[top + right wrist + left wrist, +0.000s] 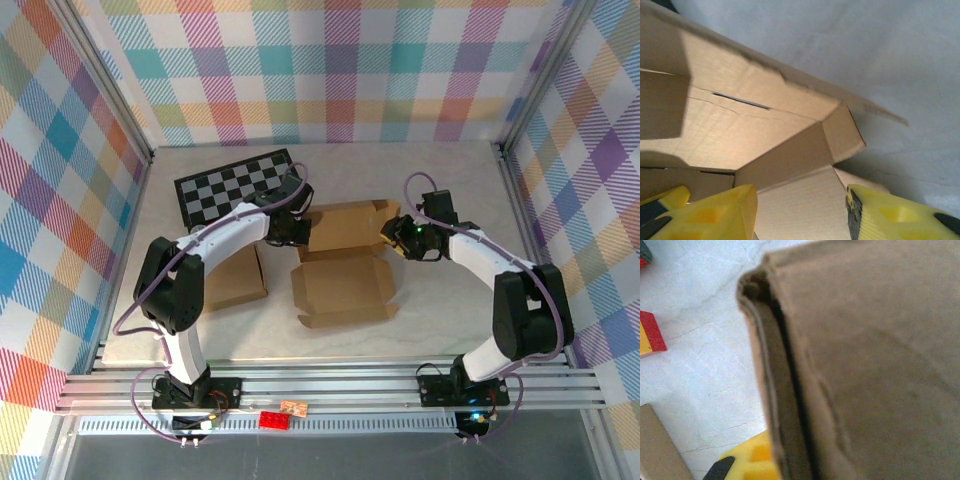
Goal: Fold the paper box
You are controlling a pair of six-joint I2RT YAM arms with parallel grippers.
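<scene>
Box (345,285) mid-table (440,320), half folded, front lid lying flat and open. Left claw (284,230) closed, pinching box's back-left wall. Right claw (398,238) at box's right end, fingers (715,210) apart, side flap between them.

Two arms are at work, carrying one left gripper (288,236) and one right gripper (397,238). There are two cardboard items: one partly formed paper box (345,228) between the two grippers, and one closed cardboard box (238,282) just to the near left of the left gripper. One checkerboard (235,185) lies just beyond the left gripper. Two small pieces sit on the rail, well nearer than both grippers: one red brick (272,419) and one small brown piece (293,408).
</scene>
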